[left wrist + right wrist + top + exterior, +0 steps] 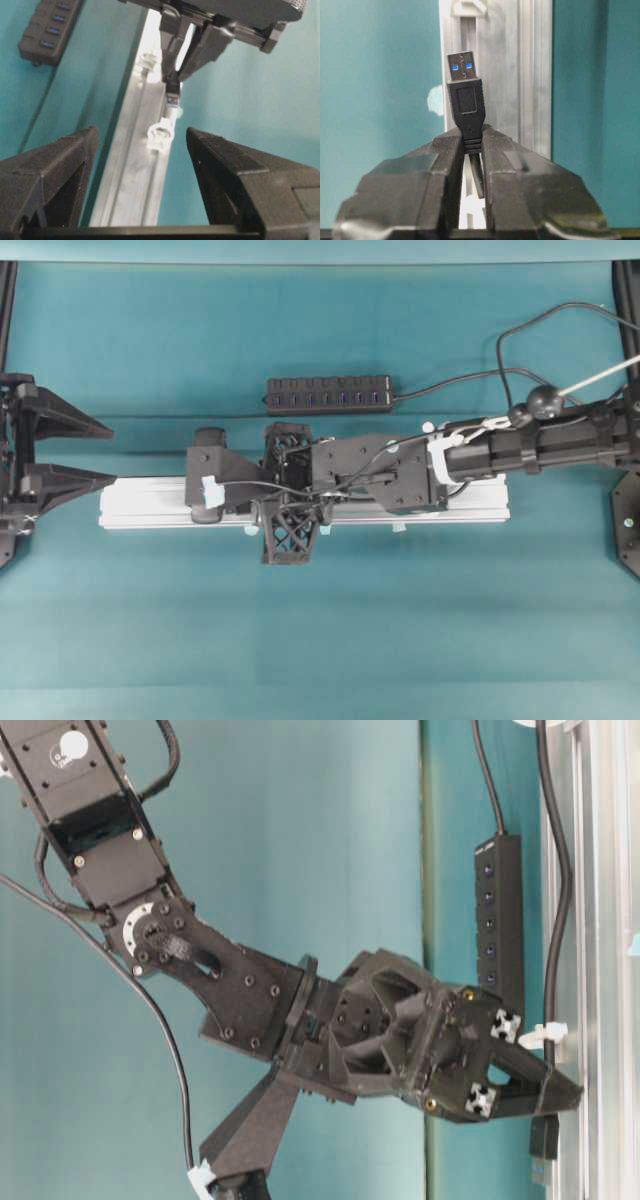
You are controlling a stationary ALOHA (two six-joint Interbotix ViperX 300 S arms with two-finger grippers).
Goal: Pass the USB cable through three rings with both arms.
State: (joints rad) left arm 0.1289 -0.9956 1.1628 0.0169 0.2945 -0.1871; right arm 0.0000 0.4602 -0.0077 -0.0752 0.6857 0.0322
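Note:
My right gripper [471,137] is shut on the black USB plug [465,95], whose metal tip points along the silver rail [535,75] toward a whitish ring [469,7] ahead. From table level, the USB cable [560,900] runs down the rail and seems to pass through a ring [545,1035] just behind the right gripper [560,1095], with the plug [542,1140] sticking out past it. My left gripper [142,131] is open and empty at the rail's left end, facing a ring [160,136] and the plug [172,97] beyond. Overhead, the left gripper [112,452] stays apart from the right gripper [200,485].
A black multi-port hub [330,395] lies behind the rail [150,505], its cord trailing to the right. The right arm [540,445] stretches over most of the rail. Small pale blue tabs [250,531] stick out at the rail's front edge. Teal table surface surrounds everything.

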